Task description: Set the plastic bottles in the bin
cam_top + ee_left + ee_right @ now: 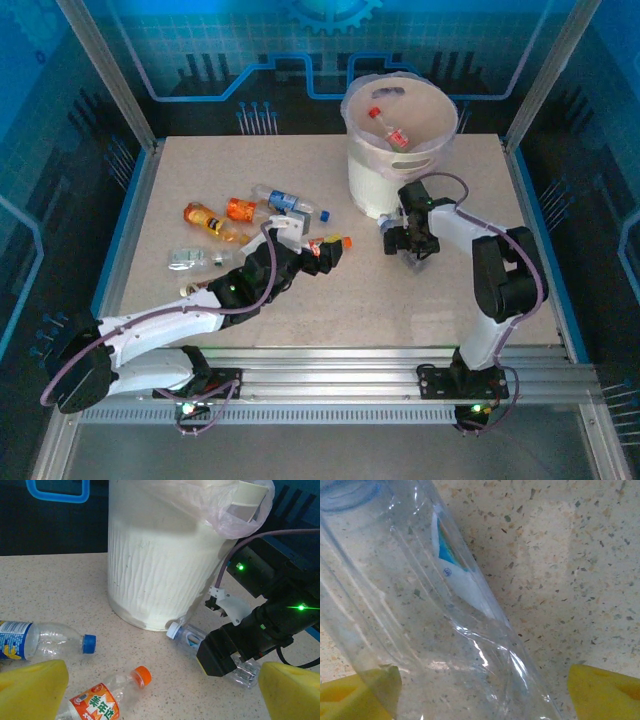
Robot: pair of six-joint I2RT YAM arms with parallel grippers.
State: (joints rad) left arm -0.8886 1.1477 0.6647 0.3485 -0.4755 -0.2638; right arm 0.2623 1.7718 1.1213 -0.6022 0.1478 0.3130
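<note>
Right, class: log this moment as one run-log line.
left fingers: open, above loose bottles | right fingers: open, straddling clear bottle beside bin | bin: red-capped bottle inside | stage: pre-grasp

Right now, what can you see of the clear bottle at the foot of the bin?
The bottle is clear, thin, creased plastic with a pale cap and a small blue-and-white label. It lies on its side on the speckled table, cap at the foot of the bin. It looks empty. The right claw straddles its middle, jaws open; one pad shows partly through it, the other stands clear.
</note>
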